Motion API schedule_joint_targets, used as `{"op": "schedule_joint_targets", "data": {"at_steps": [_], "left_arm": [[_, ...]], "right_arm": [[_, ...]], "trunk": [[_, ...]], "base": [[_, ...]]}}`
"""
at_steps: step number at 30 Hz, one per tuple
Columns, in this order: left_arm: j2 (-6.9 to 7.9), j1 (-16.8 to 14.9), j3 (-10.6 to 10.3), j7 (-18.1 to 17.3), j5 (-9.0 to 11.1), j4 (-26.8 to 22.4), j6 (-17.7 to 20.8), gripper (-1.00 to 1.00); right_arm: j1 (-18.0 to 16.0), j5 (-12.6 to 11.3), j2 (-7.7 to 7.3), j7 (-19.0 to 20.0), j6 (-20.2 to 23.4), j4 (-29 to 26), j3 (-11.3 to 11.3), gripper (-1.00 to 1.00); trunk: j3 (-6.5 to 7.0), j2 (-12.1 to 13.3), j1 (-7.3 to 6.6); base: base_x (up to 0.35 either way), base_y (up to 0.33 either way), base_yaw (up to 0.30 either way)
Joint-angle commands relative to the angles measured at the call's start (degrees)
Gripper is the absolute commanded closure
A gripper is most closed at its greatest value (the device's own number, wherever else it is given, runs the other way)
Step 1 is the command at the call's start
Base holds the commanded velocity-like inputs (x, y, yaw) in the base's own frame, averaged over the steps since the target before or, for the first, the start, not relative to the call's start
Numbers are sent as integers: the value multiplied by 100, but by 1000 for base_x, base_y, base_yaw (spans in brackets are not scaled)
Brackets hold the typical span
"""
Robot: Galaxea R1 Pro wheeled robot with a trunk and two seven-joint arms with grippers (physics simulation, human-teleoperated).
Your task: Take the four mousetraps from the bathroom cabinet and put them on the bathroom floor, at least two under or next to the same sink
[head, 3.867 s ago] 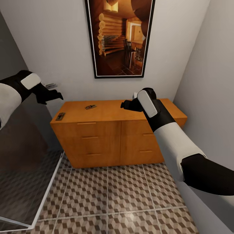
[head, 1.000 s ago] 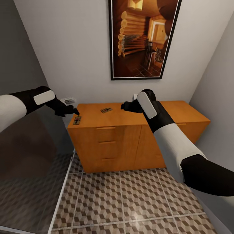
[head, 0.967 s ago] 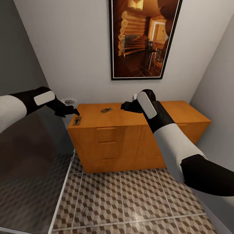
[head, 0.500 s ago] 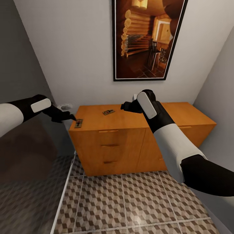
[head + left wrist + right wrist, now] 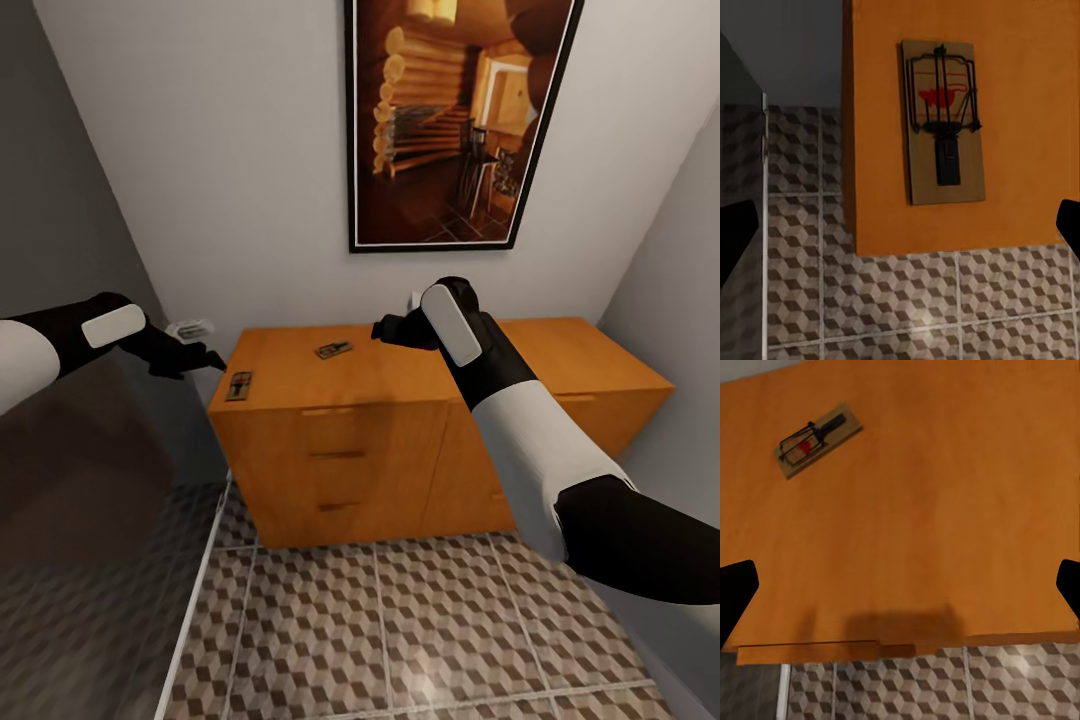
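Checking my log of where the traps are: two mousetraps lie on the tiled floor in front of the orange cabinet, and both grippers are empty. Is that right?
Not quite. The two mousetraps lie on top of the cabinet, not on the tiled floor; the head view shows it. The left gripper and right gripper do look empty.

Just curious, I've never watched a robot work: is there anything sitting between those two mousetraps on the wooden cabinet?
No. In the head view, only bare orange cabinet top lies between the corner mousetrap and the farther mousetrap.
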Motion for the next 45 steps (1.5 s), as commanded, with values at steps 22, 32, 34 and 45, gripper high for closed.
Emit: {"op": "schedule_joint_targets", "data": {"at_steps": [22, 32, 34, 45], "left_arm": [[-74, -20, 7, 4, -10, -6, -95, -100], [-102, -18, 4, 30, -10, 148, -95, -100], [-112, -17, 2, 34, -10, 217, -92, -100], [-137, -15, -2, 288, -1, 496, -86, -100]], "right_arm": [[-6, -56, 0, -55, -105, 71, 10, -100], [-6, -56, 0, -55, -129, 79, 15, -100], [-6, -56, 0, -55, -130, 81, 16, -100], [-6, -56, 0, -55, -131, 83, 16, -100]], "trunk": [[-6, -3, 3], [-6, -3, 3], [-6, -3, 3], [-6, -3, 3]], "base": [[70, 0, 0], [1, -56, 0], [26, -119, 0], [63, -111, 0]]}}
